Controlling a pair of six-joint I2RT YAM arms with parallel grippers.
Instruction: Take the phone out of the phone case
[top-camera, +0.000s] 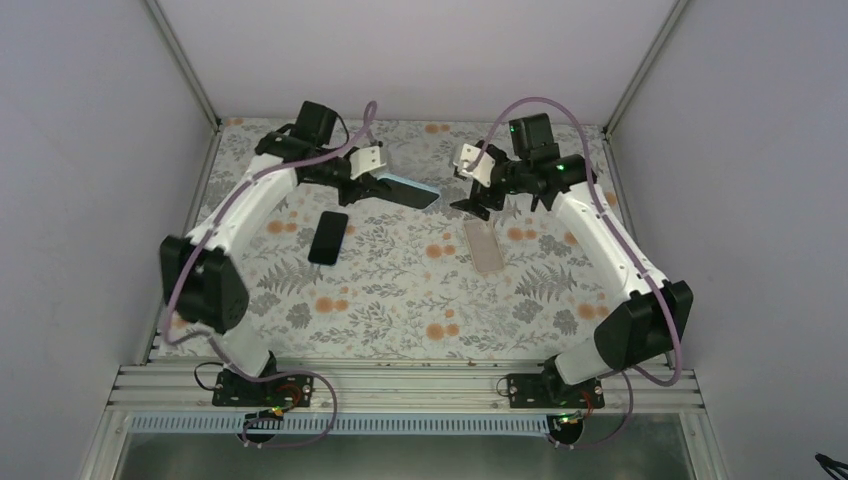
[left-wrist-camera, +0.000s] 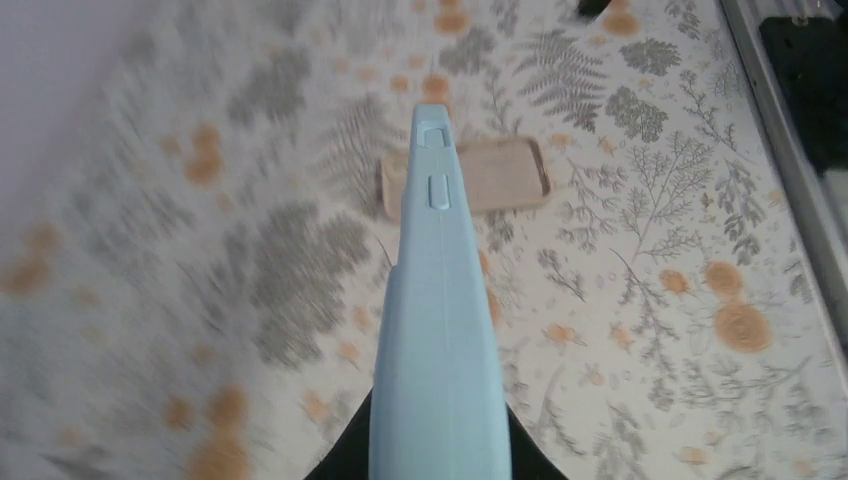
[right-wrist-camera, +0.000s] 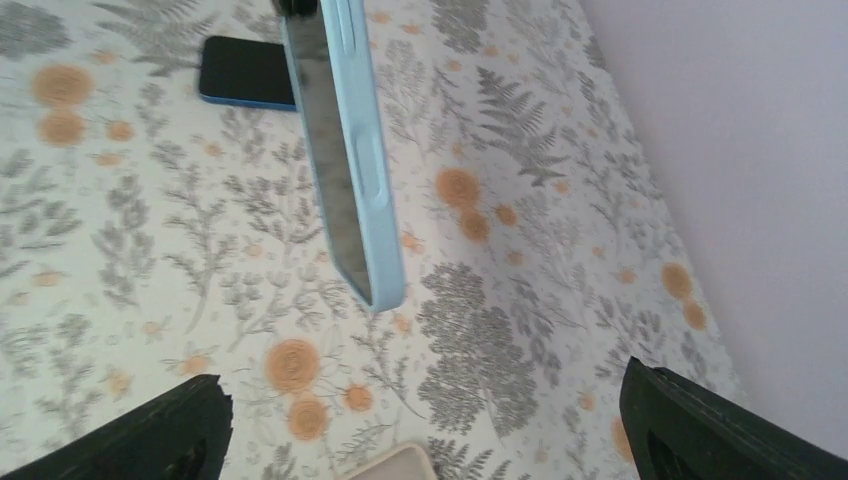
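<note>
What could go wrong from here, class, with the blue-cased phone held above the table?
The left gripper holds the blue-cased phone by one end only, in mid-air; a pull could slip it loose onto the table. The right gripper, jaws open, faces the phone's thin edge and might close askew or miss.

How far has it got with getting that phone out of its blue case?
Done: the left gripper holds the blue case up off the table. In hand: the right gripper is open near the case's free end, not touching it. Left: the phone sits inside the case, so the whole removal remains.
</note>
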